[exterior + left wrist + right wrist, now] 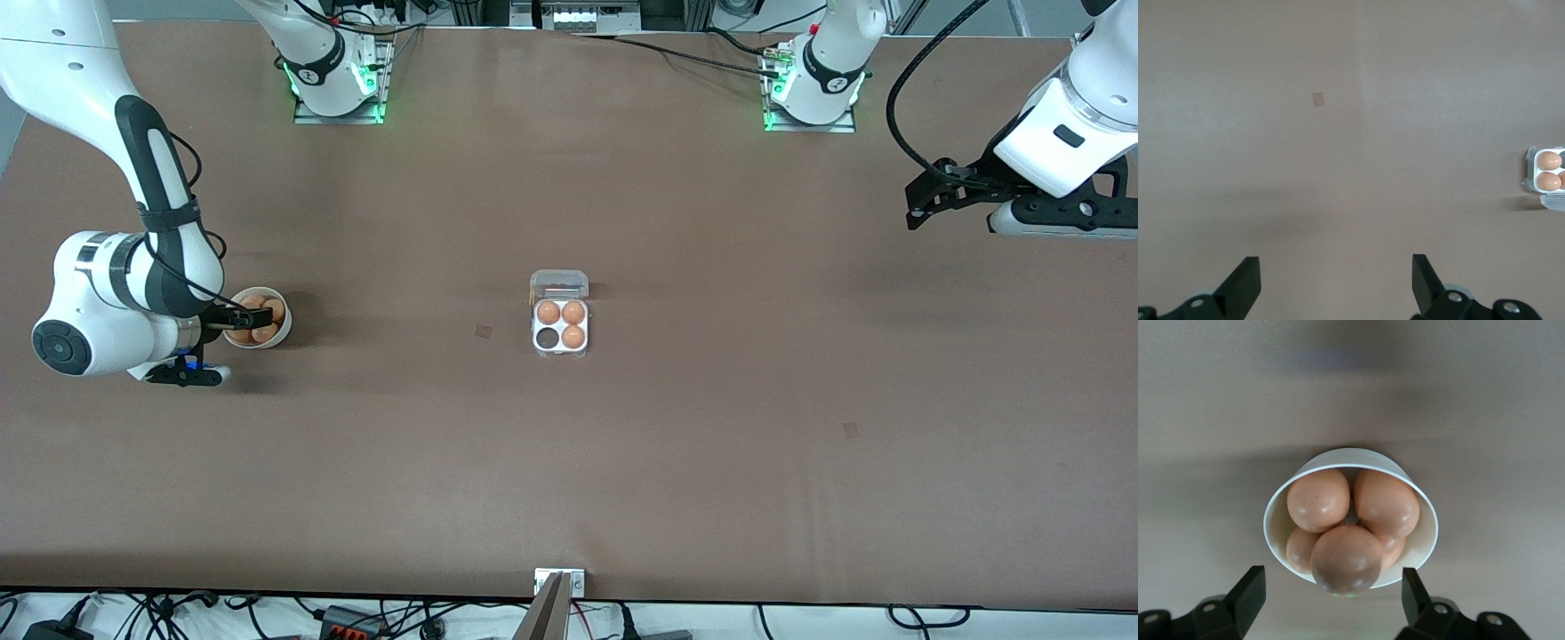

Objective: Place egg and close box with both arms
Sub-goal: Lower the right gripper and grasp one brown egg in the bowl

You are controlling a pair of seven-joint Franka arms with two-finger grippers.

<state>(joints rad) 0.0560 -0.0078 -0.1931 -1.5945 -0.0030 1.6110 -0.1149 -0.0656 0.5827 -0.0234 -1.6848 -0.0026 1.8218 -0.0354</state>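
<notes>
1. Eggs are waiting in two places in the front view. Three brown eggs are sitting in the box (560,326), which is lying near the middle of the table (711,462) with its clear lid standing open. One cell, the one at the corner nearest the camera toward the right arm's end, is showing dark and empty. More eggs are lying in the white bowl (258,317), close to the table edge at the right arm's end. The right gripper (238,317) is reaching over that bowl. The left gripper (925,200) is hanging over the table near the left arm's end, well apart from the box, and that arm is waiting.

2. In the left wrist view, the left gripper (1336,283) is showing its two black fingers spread wide with only bare table between them. It is holding nothing. The box (1546,171) is peeking in at the picture's edge with two eggs showing.

3. In the right wrist view, the right gripper (1333,595) is standing with its fingers apart on either side of the egg (1346,559) sitting on top of the pile in the bowl (1421,527). The fingers are not touching it yet.

4. I think the job is only starting. No egg is picked up, one cell is waiting to be filled, and the lid is needing both arms to shut it.

5. No words or labels can be read on the eggs, bowl or box.
</notes>
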